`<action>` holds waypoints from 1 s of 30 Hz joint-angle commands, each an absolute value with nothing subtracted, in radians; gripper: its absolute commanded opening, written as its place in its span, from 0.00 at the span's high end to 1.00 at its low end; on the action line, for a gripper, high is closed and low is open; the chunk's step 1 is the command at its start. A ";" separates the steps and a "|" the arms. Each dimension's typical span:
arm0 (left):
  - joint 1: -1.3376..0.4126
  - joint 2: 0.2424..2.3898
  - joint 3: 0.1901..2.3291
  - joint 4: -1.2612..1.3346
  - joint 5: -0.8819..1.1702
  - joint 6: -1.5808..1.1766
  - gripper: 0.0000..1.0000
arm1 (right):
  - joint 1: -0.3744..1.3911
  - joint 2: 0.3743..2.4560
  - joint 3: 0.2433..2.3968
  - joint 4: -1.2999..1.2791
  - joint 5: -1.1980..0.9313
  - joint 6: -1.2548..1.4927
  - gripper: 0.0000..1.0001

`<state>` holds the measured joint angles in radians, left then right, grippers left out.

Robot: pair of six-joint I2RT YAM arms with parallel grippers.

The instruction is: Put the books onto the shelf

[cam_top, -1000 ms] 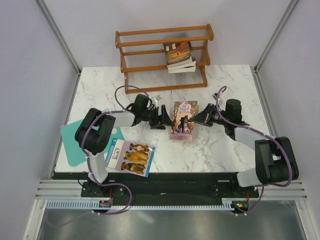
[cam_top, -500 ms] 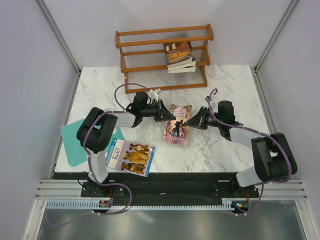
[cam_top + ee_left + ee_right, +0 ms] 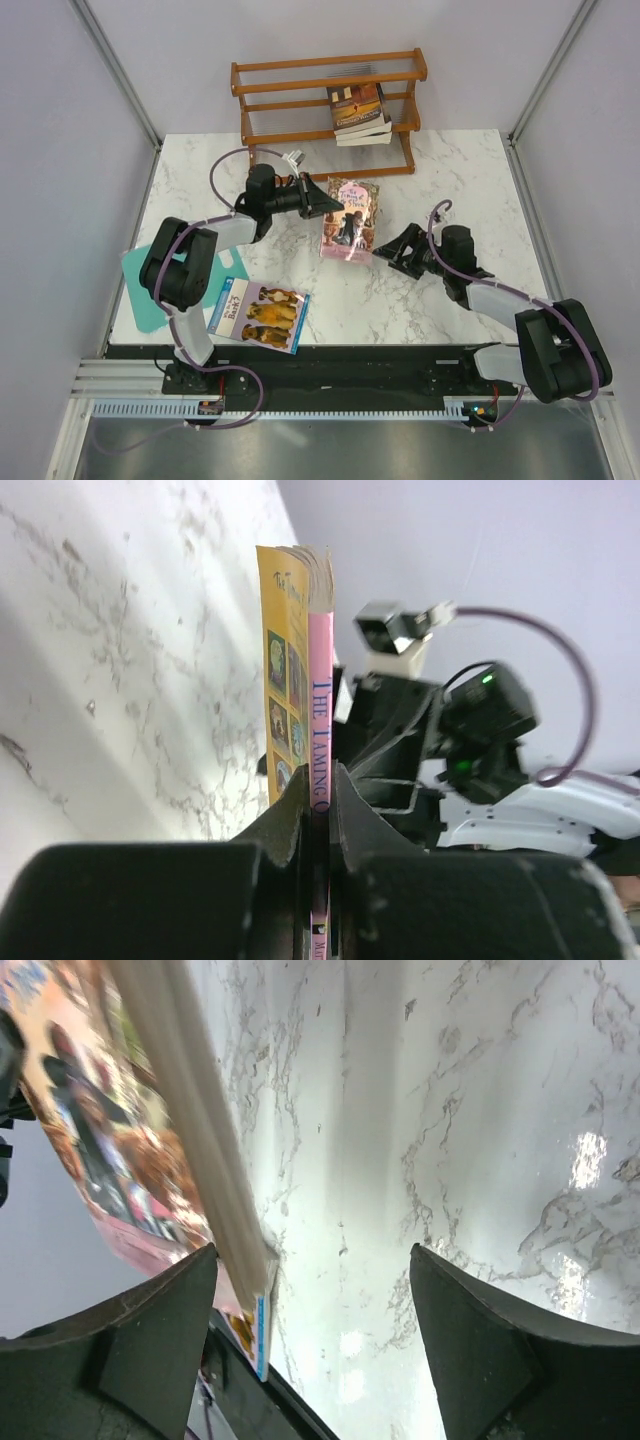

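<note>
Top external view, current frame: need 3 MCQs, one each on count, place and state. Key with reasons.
1. How many books are off the shelf?
A) one B) three C) four

2. Where is the dog-cover book?
A) on the shelf B) leaning on the back wall C) flat on the table, near its front-left edge

3. The pink book is:
A) clamped in the left hand, with the right hand open B) lying flat on the table C) clamped by both hands

Key:
1 B, only the pink, dog-cover and teal books are off it.
2 C, it lies cover-up near the front-left edge.
3 A, the left wrist view shows fingers pinching its spine and the right hand's fingers stand wide apart.
</note>
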<state>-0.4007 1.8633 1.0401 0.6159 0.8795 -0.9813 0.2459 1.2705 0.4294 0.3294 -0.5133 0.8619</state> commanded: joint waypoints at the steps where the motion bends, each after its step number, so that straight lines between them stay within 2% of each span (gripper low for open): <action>1: -0.383 1.839 1.127 0.787 0.946 -1.140 0.98 | 0.245 1.273 0.345 0.616 -0.498 1.032 0.15; 7: -0.385 1.891 1.146 0.893 0.951 -1.230 0.98 | 0.247 1.302 0.356 0.736 -0.522 1.088 0.13; 13: -0.374 1.902 1.153 0.881 0.948 -1.209 0.98 | 0.249 1.206 0.315 0.635 -0.491 1.060 0.13; 18: -0.359 1.862 1.206 0.697 0.957 -1.085 0.98 | 0.232 1.042 0.305 0.395 -0.368 0.980 0.09; 21: -0.357 1.818 1.227 0.540 0.928 -0.965 0.98 | 0.219 0.996 0.313 0.362 -0.357 0.965 0.06; 25: -0.360 1.827 1.236 0.541 0.936 -0.978 0.98 | 0.218 1.023 0.319 0.431 -0.408 0.988 0.05; 30: -0.386 1.859 1.246 0.604 0.939 -1.035 0.98 | 0.221 1.129 0.307 0.636 -0.489 1.072 0.06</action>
